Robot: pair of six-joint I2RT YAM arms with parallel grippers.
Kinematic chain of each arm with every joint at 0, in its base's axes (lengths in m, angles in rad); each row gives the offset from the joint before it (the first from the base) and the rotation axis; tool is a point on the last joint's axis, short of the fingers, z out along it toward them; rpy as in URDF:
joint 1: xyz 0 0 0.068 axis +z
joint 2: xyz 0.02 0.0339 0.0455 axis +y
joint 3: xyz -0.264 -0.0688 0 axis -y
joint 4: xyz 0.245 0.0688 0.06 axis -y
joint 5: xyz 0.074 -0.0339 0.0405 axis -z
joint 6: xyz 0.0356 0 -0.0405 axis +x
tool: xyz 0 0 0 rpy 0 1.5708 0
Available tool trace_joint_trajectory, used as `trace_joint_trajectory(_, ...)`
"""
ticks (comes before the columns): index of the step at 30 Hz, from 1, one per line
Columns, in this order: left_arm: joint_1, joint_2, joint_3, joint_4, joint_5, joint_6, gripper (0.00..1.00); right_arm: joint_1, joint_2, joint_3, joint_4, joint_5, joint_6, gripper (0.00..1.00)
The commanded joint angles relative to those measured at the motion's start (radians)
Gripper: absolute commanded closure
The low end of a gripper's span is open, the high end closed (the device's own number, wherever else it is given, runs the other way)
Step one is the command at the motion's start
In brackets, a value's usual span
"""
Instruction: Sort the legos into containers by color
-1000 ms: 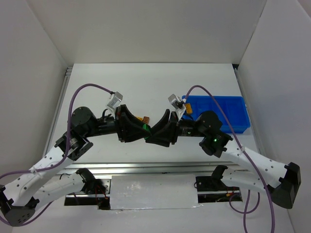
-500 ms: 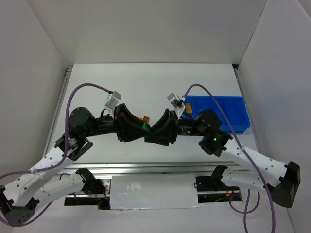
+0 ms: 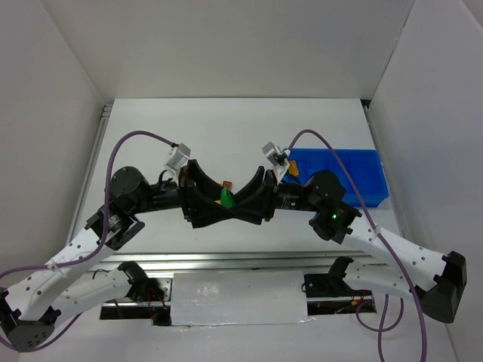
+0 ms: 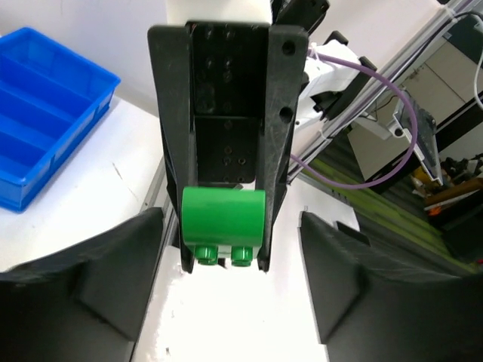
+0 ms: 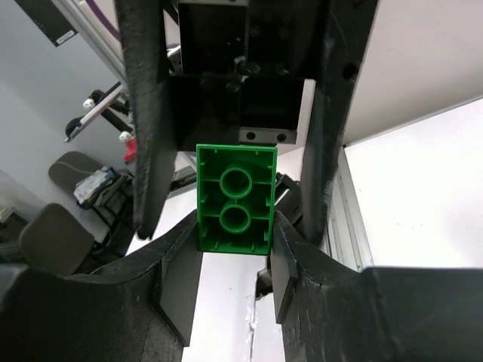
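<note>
Heads up, you're mid-handoff. The green brick (image 5: pixel 234 200) is in the air over the middle of the table, about 9 o'clock from the blue tray (image 3: pixel 355 170) in the overhead view. The right gripper (image 3: pixel 235 202) is clamped on it. The left gripper (image 3: pixel 221 204) has its fingers spread wide on either side and isn't touching the brick.

Stuff that could bite you from here:

- The two grippers are nested nose to nose. If you pull the left one back at an angle, a finger could clip the brick or the right fingers and knock it loose.
- In the right wrist view the pinch looks like it's only on the near end of the brick. My guess is a fast swing toward 3 o'clock could make it pivot or slide out.
- There's a small orange brick (image 3: pixel 224 185) on the table at 12 o'clock from the green one. Dip too low while separating and you'll shove it around.
- The tray dividers are close together, so a sloppy release could land green in the wrong slot.
</note>
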State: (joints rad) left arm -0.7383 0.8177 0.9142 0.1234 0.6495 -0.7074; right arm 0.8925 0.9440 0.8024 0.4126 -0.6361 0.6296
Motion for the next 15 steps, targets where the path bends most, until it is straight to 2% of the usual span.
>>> trace_joint_trajectory(1, -0.006, -0.008, 0.011, -0.004, -0.007, 0.005, 0.13, 0.003, -0.010, 0.012, 0.061, 0.027, -0.021, 1.00)
trace_joint_trajectory(5, -0.006, -0.008, 0.031, -0.019, -0.039, 0.008, 0.07, 0.002, -0.007, 0.014, 0.023, 0.048, -0.037, 1.00)
trace_joint_trajectory(7, -0.006, -0.009, 0.057, -0.056, -0.076, 0.019, 0.00, 0.002, -0.008, 0.015, -0.027, 0.096, -0.050, 1.00)
trace_joint_trajectory(10, -0.006, -0.014, 0.101, -0.155, -0.181, 0.045, 0.00, 0.002, -0.027, 0.006, -0.107, 0.228, -0.077, 1.00)
trace_joint_trajectory(15, -0.007, -0.022, 0.170, -0.413, -0.491, 0.086, 0.00, -0.033, -0.109, 0.006, -0.236, 0.395, -0.151, 1.00)
